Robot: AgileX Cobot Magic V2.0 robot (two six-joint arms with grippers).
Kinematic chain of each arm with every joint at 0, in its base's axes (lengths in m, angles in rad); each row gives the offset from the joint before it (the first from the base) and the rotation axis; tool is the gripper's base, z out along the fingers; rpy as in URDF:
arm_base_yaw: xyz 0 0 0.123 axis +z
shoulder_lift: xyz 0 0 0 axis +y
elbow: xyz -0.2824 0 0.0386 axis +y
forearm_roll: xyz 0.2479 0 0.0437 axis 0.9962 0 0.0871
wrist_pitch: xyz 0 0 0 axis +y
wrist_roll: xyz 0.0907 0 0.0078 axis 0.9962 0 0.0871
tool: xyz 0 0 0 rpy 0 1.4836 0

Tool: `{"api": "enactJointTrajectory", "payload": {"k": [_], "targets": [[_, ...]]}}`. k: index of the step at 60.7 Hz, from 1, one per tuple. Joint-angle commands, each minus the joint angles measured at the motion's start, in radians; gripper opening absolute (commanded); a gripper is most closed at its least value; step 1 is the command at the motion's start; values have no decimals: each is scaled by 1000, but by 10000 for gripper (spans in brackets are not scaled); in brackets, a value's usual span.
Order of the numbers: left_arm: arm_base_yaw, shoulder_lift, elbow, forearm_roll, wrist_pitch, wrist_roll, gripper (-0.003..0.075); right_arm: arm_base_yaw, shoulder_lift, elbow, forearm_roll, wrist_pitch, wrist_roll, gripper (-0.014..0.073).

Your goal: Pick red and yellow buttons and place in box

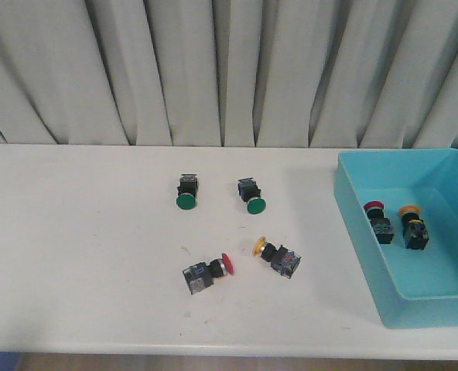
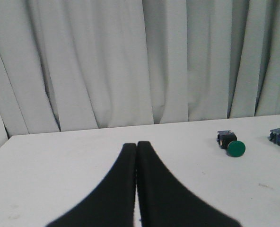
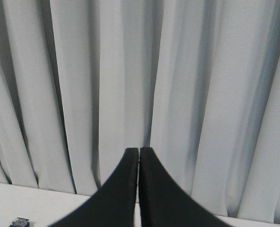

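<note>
On the white table lie a red button (image 1: 207, 272) and a yellow button (image 1: 277, 256), side by side near the front middle. Off to the right stands the turquoise box (image 1: 354, 212), holding another red button (image 1: 377, 220) and another yellow button (image 1: 413, 226). Neither arm shows in the front view. My left gripper (image 2: 136, 145) is shut and empty, raised short of the table's front edge. Also shut with nothing held, my right gripper (image 3: 139, 150) points at the curtain.
Two green-capped switches (image 1: 186, 192) (image 1: 251, 196) lie behind the red and yellow ones; one green switch (image 2: 231, 143) shows in the left wrist view. A pleated grey curtain (image 1: 229, 69) closes the back. The table's front edge (image 1: 213, 352) runs along the bottom.
</note>
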Motion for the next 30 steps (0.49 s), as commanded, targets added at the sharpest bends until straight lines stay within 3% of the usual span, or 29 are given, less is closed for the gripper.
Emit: {"api": "enactJointTrajectory", "payload": {"k": [1, 30], "targets": [[-6, -15, 48, -63, -68, 82, -6, -6, -6, -29, 20, 5, -2, -8], [-6, -15, 48, -3, -68, -2, -6, -6, -6, -29, 20, 5, -3, -8]]}}
